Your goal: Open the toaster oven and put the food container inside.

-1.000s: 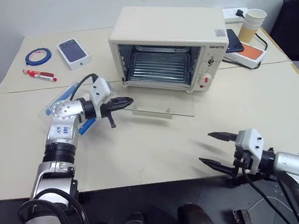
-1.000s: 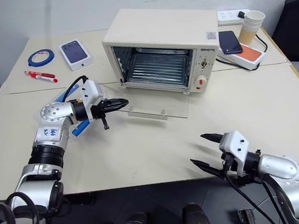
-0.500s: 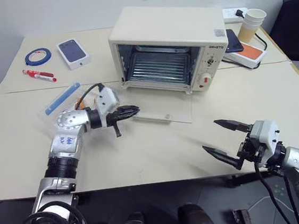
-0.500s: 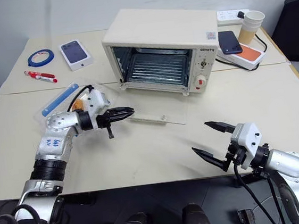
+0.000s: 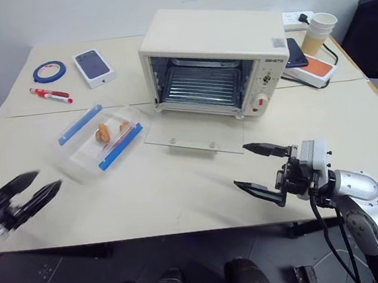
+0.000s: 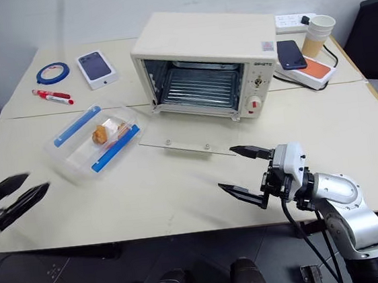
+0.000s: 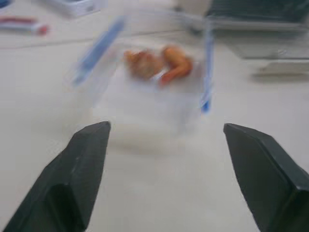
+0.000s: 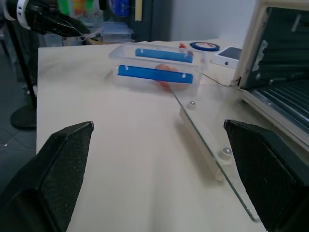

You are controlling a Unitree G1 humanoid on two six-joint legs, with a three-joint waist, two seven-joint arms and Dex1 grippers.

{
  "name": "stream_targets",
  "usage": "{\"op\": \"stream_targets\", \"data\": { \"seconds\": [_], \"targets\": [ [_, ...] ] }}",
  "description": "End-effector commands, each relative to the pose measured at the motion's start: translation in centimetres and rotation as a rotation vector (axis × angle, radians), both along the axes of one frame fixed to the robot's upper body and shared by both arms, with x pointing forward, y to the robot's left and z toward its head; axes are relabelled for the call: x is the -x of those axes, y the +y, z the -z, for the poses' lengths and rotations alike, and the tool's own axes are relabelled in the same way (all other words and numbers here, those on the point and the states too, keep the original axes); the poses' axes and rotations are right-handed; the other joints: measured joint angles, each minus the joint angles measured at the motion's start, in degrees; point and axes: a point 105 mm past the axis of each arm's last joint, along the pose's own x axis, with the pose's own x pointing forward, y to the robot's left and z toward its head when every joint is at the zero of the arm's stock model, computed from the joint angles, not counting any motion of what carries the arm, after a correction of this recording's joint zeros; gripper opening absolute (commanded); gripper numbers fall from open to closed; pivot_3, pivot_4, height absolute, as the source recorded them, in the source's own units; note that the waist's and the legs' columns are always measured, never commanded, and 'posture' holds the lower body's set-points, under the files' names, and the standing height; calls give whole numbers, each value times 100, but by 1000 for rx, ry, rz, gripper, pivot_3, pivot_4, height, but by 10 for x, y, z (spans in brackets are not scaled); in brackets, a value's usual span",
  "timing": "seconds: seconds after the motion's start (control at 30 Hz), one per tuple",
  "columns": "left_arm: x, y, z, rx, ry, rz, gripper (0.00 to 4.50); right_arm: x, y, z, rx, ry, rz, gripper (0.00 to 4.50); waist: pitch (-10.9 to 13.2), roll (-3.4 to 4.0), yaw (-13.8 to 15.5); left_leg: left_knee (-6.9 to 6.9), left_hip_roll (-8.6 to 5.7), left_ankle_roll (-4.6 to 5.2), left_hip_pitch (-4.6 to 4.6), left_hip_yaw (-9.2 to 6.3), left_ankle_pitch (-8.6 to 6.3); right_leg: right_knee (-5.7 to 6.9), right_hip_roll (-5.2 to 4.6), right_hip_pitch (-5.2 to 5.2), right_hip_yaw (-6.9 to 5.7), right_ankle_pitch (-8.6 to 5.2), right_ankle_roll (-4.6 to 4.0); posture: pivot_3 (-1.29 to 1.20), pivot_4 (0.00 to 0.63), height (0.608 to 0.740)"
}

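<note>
The cream toaster oven point(image 5: 214, 54) stands at the table's middle back, its glass door point(image 5: 194, 135) folded down flat and the wire rack showing inside. To its left lies the clear food container point(image 5: 101, 137) with blue clip strips and orange-brown pieces in it. My left gripper point(image 5: 35, 188) hangs open near the table's front left edge, well apart from the container point(image 7: 149, 72) it faces. Open as well, my right gripper point(image 5: 242, 166) hovers in front of the lowered door, pointing left toward the container point(image 8: 154, 65).
At the back left lie a blue tape roll point(image 5: 49, 70), a white phone box point(image 5: 93, 67) and a red marker point(image 5: 50, 94). Behind the oven on the right are a paper cup point(image 5: 321, 27), a dark phone point(image 5: 296, 50) and a power strip. A black chair point(image 5: 376, 27) stands at the far right.
My left gripper has pulled back from the oven door to the table's front left edge and opened, uncovering the container. The right gripper has moved left and up a little.
</note>
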Motion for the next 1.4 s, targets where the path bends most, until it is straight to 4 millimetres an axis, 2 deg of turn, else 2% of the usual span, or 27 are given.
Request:
{"op": "stream_targets", "data": {
  "seconds": [0.03, 0.13, 0.2, 0.3, 0.43, 0.5, 0.57, 0.67, 0.77, 0.93, 1.1, 1.2, 1.4],
  "targets": [
    [23, 17, -6, -17, -38, -114, 4416, -1, 5, -5, -3, -47, -28, 4500, 0, 0, 86, -4, 0, 4, 25, -2, -5, -10, -1, 31, -3, 0, 0, 0, 150, 740],
    [29, 21, 2, -28, -18, -167, 4416, -3, 5, -6, 0, -59, -36, 4500, -1, -1, 182, -4, -1, 6, 49, -11, -14, -26, -3, 64, -8, 0, -1, 0, 150, 740],
    [21, 16, -1, -18, -22, -178, 4416, -4, 3, -6, 12, -62, -36, 4500, -2, -2, 204, -4, -3, 9, 49, -9, -16, -28, -5, 65, -7, 0, -2, 0, 150, 740],
    [-1, 1, -4, 27, 60, -184, 4416, -4, 0, -9, 23, -68, -38, 4500, -3, -5, 228, -4, 0, 8, 48, -10, -19, -27, -4, 63, -8, 0, -2, 0, 150, 740],
    [-34, -26, -22, 104, 108, -148, 4416, -3, -1, -13, 36, -75, -50, 4500, -5, -8, 215, 0, -1, 8, 49, -12, -19, -19, -1, 63, -5, 1, -1, 0, 150, 740],
    [-58, -39, -32, 205, 150, -173, 4416, -3, -1, -13, 39, -73, -54, 4500, -5, -7, 196, -1, -1, 7, 48, -10, -20, -16, 3, 58, -2, 1, -1, 0, 150, 740],
    [-79, -45, -27, 205, 300, -270, 4416, -2, 1, -12, 40, -68, -58, 4500, -5, -8, 208, 1, 0, 6, 46, -10, -20, -8, 12, 54, -4, 1, -1, 0, 150, 740],
    [-95, -49, -23, 202, 398, -362, 4416, 0, 4, -10, 35, -66, -62, 4500, -8, -13, 160, 6, 0, 4, 47, -5, -20, 2, 42, 52, -4, 2, 2, 0, 150, 740],
    [-113, -50, -33, 260, 380, -438, 4416, 5, 7, -8, 28, -60, -72, 4500, -6, -16, 41, -2, -2, 8, 49, 15, -24, 19, 47, 44, -9, 3, 4, 0, 150, 740],
    [-130, -60, -28, 281, 431, -452, 4416, 9, 10, -9, 26, -67, -73, 4500, -5, -19, -48, 0, 5, 3, 45, 12, -27, 11, 47, 40, -35, 3, 4, 0, 150, 740],
    [-135, -61, -14, 224, 517, -456, 4416, 10, 11, -10, 27, -74, -69, 4500, -5, -19, -33, 6, 3, 2, 48, 11, -27, -2, 43, 40, -33, 3, 4, 0, 150, 740],
    [-134, -54, -12, 200, 532, -484, 3935, 11, 11, -10, 24, -73, -61, 4500, -4, -19, -28, 8, 1, 2, 46, 10, -28, -2, 42, 40, -27, 3, 4, 0, 150, 740],
    [-134, -51, -7, 179, 541, -485, 2532, 10, 10, -9, 26, -73, -47, 4500, -5, -19, -27, 7, 2, 0, 47, 10, -28, -2, 38, 39, -20, 3, 4, 0, 150, 740]
  ]
}}
